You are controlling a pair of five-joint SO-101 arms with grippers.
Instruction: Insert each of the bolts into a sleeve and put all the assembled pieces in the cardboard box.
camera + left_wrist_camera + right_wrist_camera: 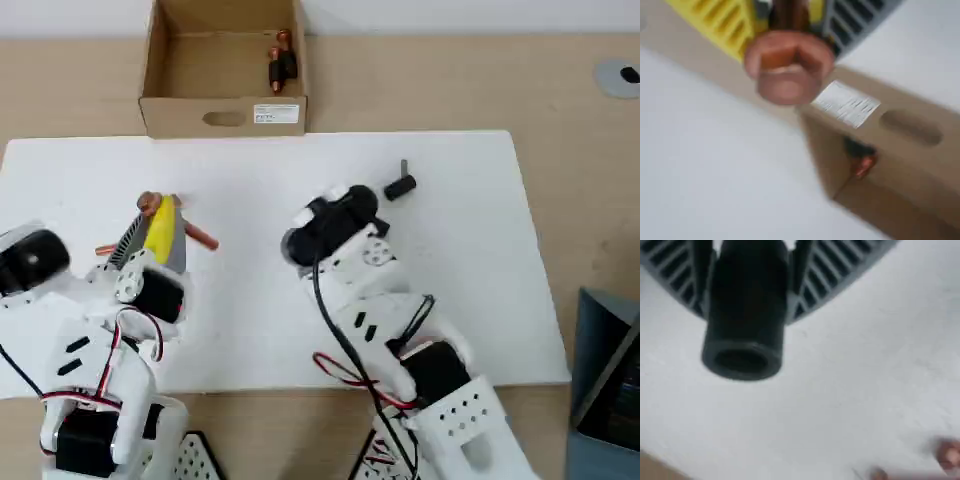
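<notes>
My left gripper (pixel 790 17), with one yellow and one grey finger, is shut on a copper bolt (pixel 789 65); its hex head points toward the cardboard box (pixel 900 165). From above, this gripper (pixel 155 218) hangs over the left part of the white mat. My right gripper (pixel 747 265) is shut on a black sleeve (pixel 745 325), whose open end faces the mat. The box (pixel 160 70) at the back left holds assembled pieces (pixel 280 62). Two loose copper bolts (pixel 201 237) (pixel 105 249) lie by the left gripper. Another black sleeve (pixel 400 187) lies at the mat's back right.
The white mat (pixel 470 300) covers most of the wooden table. The right arm's black wrist (pixel 330 222) sits near the mat's middle. A thin dark pin (pixel 404 167) lies behind the loose sleeve. A grey bin (pixel 605 380) stands at the right edge.
</notes>
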